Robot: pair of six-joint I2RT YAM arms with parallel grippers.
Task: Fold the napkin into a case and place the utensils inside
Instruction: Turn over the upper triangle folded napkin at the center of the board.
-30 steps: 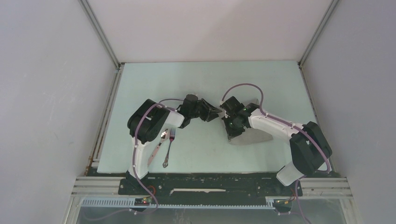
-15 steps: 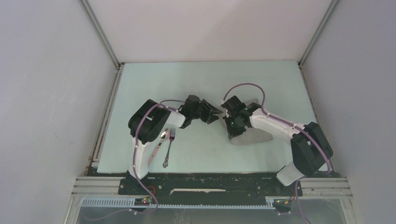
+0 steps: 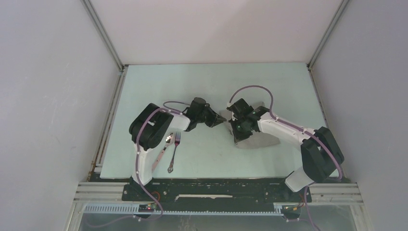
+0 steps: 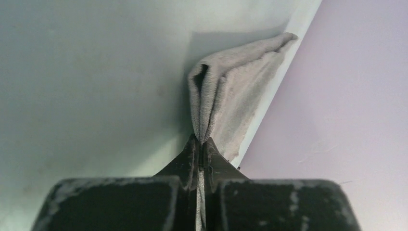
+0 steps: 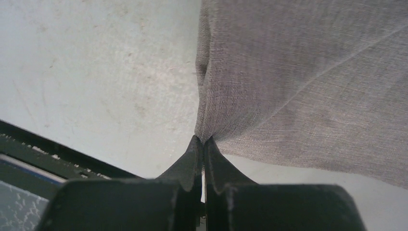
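Note:
The grey napkin [image 3: 257, 137] lies partly folded at the table's centre right, mostly hidden under the right arm. My left gripper [image 3: 222, 117] is shut on a bunched corner of the napkin [image 4: 226, 96], held off the table. My right gripper [image 3: 235, 136] is shut on another edge of the napkin [image 5: 308, 82], which spreads out beyond the fingertips. The spoon [image 3: 162, 150] with a pale handle and the metal fork [image 3: 173, 151] lie side by side at the near left, beside the left arm's base, apart from both grippers.
The pale green table [image 3: 202, 82] is walled by white panels at the back and sides. A black rail [image 3: 216, 185] runs along the near edge. Purple cables loop over both arms.
My left gripper has closed on the napkin corner. The right gripper has stayed nearly still. The utensils have not moved.

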